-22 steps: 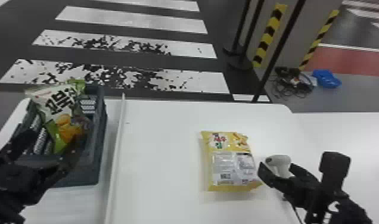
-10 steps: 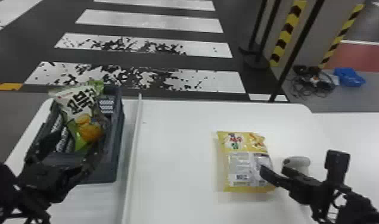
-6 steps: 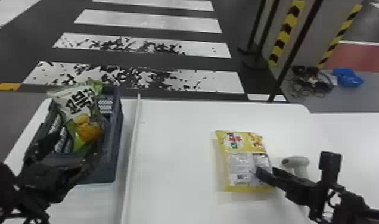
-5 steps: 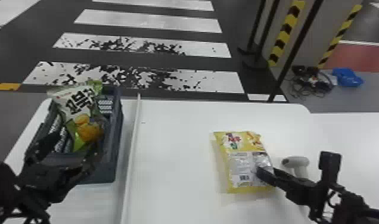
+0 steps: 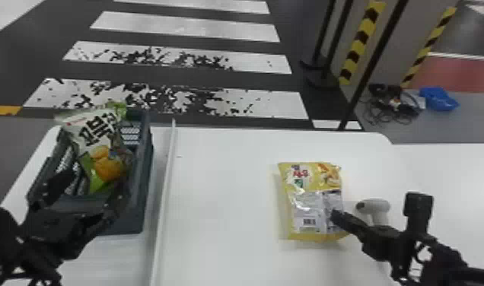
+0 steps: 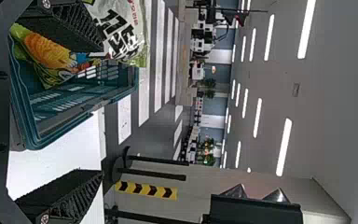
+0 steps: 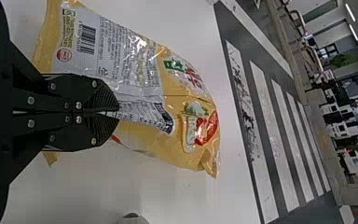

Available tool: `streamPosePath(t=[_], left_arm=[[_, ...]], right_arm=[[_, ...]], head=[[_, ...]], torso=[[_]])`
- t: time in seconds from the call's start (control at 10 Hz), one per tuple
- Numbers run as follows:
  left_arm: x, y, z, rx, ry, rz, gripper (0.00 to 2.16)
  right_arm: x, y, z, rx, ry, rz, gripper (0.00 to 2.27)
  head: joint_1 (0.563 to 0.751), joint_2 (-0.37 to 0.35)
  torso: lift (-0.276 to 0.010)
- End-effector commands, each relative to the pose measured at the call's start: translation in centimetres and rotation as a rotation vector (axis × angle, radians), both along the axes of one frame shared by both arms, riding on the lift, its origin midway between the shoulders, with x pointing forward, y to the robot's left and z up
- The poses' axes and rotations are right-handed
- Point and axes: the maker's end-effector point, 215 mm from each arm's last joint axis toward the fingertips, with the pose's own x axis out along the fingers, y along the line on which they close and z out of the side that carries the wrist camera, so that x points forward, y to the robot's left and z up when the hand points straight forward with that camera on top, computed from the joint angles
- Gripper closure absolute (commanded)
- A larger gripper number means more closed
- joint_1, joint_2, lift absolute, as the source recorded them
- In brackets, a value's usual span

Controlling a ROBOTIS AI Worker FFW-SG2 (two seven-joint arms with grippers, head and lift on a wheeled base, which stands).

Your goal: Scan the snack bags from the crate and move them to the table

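White table point(image 5: 222, 213); right gripper point(image 5: 334, 216) pinching glossy yellow bag point(image 5: 308, 203), seemingly creased; left gripper point(image 5: 96, 181) spread.

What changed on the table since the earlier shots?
The right end effector, first beside the yellow bag, now pinches it. The bag has shifted slightly away from the robot and rightward. The green-and-white bag, crate and scanner stayed put.

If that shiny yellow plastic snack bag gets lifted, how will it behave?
The yellow snack bag will probably crumple, since its film is creased. It looks puffed, so perhaps light for its size. Pinched by its back flap in the right gripper, it may sag at the ends.
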Motion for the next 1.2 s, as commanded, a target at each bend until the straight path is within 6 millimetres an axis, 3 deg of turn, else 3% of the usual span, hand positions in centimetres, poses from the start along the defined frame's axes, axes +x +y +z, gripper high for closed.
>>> streamPosePath(t=[0.0, 0.3, 0.5, 0.8, 1.1], left_arm=[[0.0, 0.2, -0.1, 0.003, 0.001, 0.002, 0.07], [0.0, 0.4, 0.0, 0.005, 0.000, 0.005, 0.07], [-0.1, 0.4, -0.2, 0.005, 0.003, 0.005, 0.07], [-0.3, 0.4, -0.4, 0.009, 0.008, 0.002, 0.07], [-0.5, 0.5, -1.0, 0.010, 0.019, 0.001, 0.07]], right_arm=[[0.1, 0.7, 1.2, -0.001, -0.018, 0.012, 2.24], [-0.4, 1.6, 4.0, 0.028, -0.037, 0.027, 2.24], [-0.1, -0.2, 8.0, 0.072, -0.086, -0.013, 2.24], [1.1, -6.5, 12.5, 0.078, -0.175, -0.146, 2.24], [2.9, -14.2, 12.7, 0.044, -0.194, -0.286, 2.24]], head=[[0.695, -0.125], [0.695, -0.104], [0.695, -0.100], [0.695, -0.148], [0.695, -0.219]], torso=[[-0.095], [-0.095], [-0.095], [-0.095], [-0.095]])
